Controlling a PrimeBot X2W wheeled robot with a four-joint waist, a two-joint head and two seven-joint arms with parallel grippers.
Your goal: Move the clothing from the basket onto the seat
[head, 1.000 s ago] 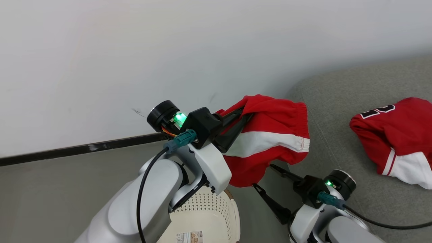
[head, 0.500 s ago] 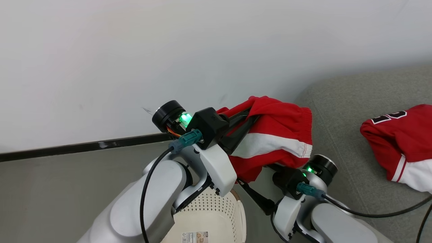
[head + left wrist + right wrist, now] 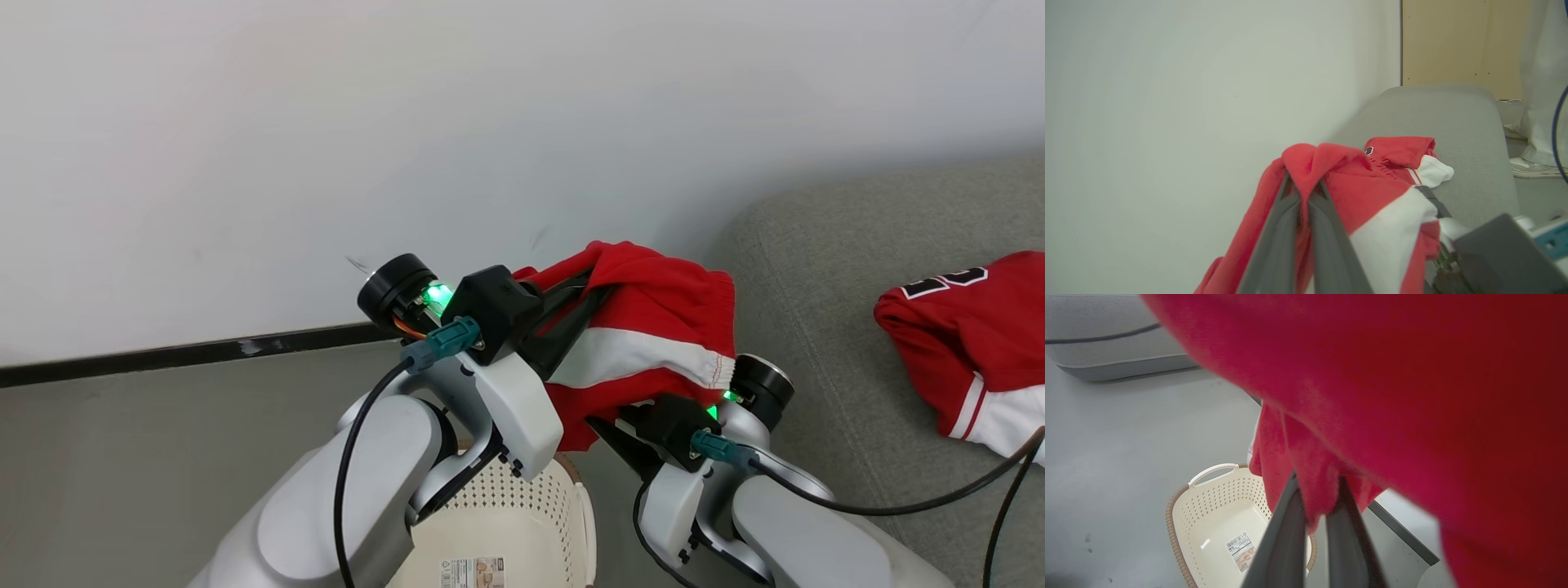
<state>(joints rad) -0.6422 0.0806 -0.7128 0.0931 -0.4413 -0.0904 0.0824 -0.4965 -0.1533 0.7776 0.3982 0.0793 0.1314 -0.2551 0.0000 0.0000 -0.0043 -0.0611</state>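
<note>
Cream perforated basket (image 3: 522, 498) sits on the floor, a label (image 3: 1240, 547) inside. Above it the left gripper (image 3: 598, 283) pinches the red shorts (image 3: 661, 298); the right gripper (image 3: 1316, 490) clamps their lower fold. Rightward, the jersey (image 3: 971, 343) lies on the grey sofa (image 3: 824, 261).

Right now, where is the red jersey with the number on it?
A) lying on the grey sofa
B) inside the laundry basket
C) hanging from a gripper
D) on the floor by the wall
A: the jersey lies on the grey sofa, well apart from the shorts, which are held up in the air.
</note>
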